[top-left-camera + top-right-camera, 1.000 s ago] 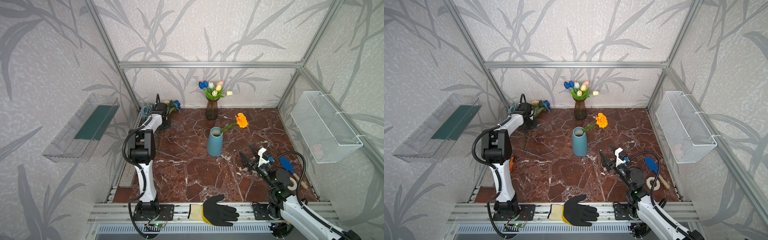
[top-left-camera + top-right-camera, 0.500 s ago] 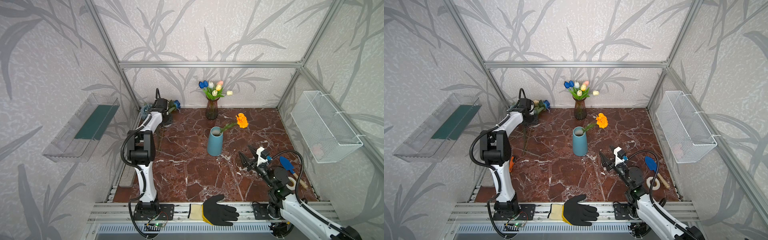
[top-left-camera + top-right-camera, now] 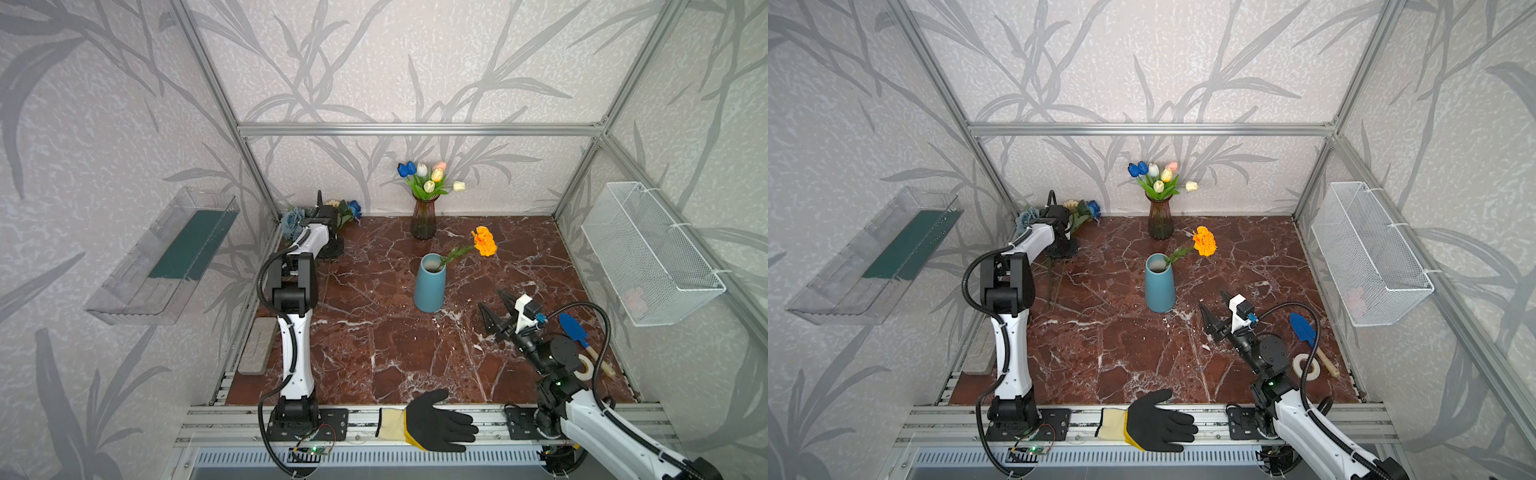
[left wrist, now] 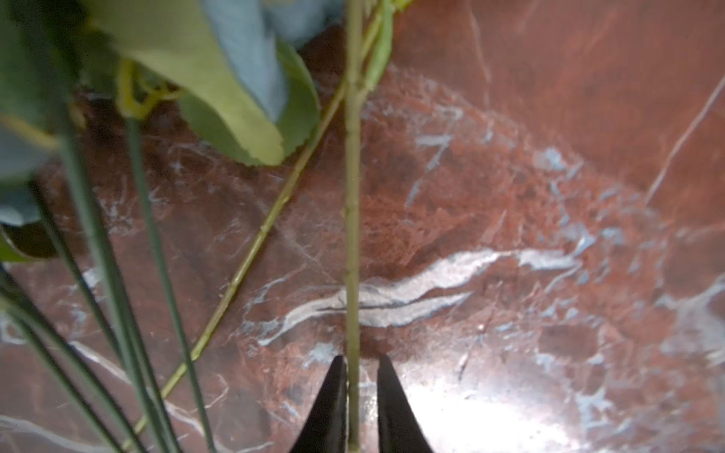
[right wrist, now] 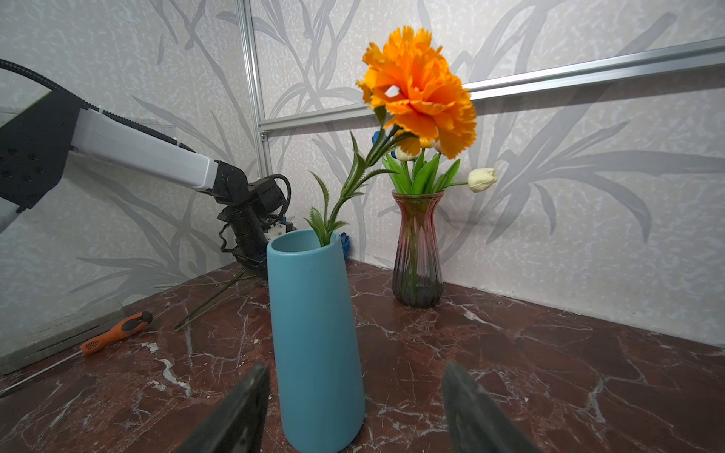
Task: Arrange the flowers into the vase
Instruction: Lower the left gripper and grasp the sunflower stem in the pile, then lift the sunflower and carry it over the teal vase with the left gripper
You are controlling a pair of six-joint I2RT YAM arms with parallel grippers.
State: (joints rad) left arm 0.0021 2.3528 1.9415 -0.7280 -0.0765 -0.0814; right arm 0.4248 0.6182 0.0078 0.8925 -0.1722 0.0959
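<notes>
- Left gripper [image 4: 361, 359]: reaches into the far left corner, jaws a sliver apart around one pale green stem [image 4: 352, 196]; touches it on one side, leaves a thin gap on the other.
- Right gripper [image 3: 492, 299]: hovers at the near right, jaws spread wide, empty, facing the blue vase [image 3: 430, 286].
- Blue vase: stands in the middle of the marble table [image 3: 374, 353], holds one orange marigold [image 3: 484, 241] leaning right.
- Loose flowers: lie in the far left corner, among them a dusty-blue rose [image 3: 292, 220] and a dark-blue rose [image 3: 354, 206].
- Tulips [image 3: 428, 176]: stand in a glass vase [image 3: 423, 220] by the far wall.
</notes>
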